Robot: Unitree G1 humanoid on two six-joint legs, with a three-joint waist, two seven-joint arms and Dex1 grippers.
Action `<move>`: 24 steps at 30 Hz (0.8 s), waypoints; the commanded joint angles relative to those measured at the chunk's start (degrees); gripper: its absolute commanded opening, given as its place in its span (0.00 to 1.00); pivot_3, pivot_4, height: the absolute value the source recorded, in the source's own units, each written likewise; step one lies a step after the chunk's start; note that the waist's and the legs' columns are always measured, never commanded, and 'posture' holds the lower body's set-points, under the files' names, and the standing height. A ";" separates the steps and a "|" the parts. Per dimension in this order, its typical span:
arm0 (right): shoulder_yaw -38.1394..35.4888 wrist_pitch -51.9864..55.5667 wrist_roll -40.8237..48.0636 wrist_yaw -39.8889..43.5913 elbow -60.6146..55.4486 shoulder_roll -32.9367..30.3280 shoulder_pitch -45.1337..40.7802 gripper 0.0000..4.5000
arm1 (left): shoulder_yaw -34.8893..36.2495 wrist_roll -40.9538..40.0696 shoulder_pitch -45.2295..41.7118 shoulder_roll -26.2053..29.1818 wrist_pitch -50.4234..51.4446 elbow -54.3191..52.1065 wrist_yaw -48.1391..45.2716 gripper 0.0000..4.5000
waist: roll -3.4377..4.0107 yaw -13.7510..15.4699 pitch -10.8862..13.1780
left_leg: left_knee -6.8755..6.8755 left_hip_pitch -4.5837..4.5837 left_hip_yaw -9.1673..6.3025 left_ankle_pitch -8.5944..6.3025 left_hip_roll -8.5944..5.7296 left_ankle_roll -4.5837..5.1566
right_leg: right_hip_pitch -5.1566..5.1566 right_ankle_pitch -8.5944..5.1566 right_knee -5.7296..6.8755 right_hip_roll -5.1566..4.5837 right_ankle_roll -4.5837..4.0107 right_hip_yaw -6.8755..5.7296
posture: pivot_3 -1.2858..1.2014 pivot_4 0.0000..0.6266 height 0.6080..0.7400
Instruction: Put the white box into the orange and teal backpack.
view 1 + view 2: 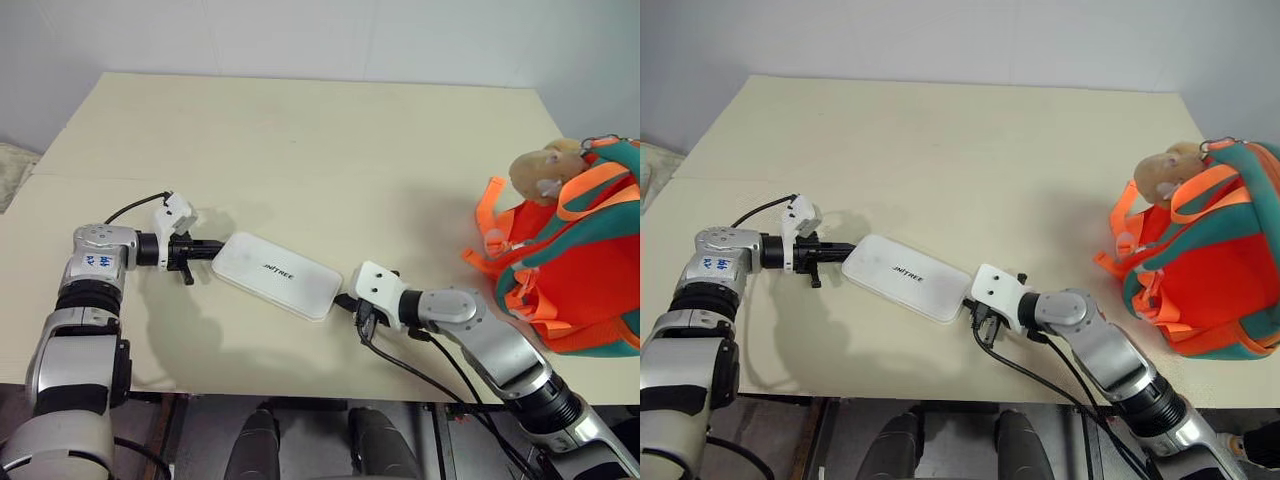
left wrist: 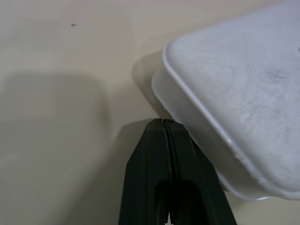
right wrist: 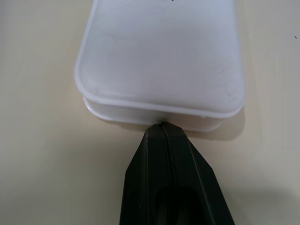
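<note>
The white box (image 1: 278,273), flat with rounded corners and dark lettering on its lid, lies slantwise on the table's near half. My left gripper (image 1: 214,250) is shut, and its joined tips touch the box's left short end (image 2: 187,93). From the other side my right gripper (image 1: 344,300), also shut, presses its tips against the right short end (image 3: 161,110). Neither holds anything between its fingers. The orange and teal backpack (image 1: 580,270) sits at the table's right edge, well away from the box, with a tan plush hamster (image 1: 545,172) on top.
The beige table (image 1: 300,130) stretches wide behind the box, and its front edge runs close under both arms. Loose orange straps (image 1: 490,225) spread from the backpack toward the middle. Black cables trail from both wrists.
</note>
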 commanded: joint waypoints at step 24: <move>-5.02 -2.57 -0.74 3.74 -2.36 -4.26 -0.18 0.00 | -0.90 -4.50 16.37 6.53 16.47 -27.48 -2.10 0.01 | 0.00 -1.76 0.00 | -0.06 0.07 0.00 0.00 0.01 -0.01 | -0.01 -0.03 0.04 0.00 -0.06 0.04 | 0.52 0.24 1.00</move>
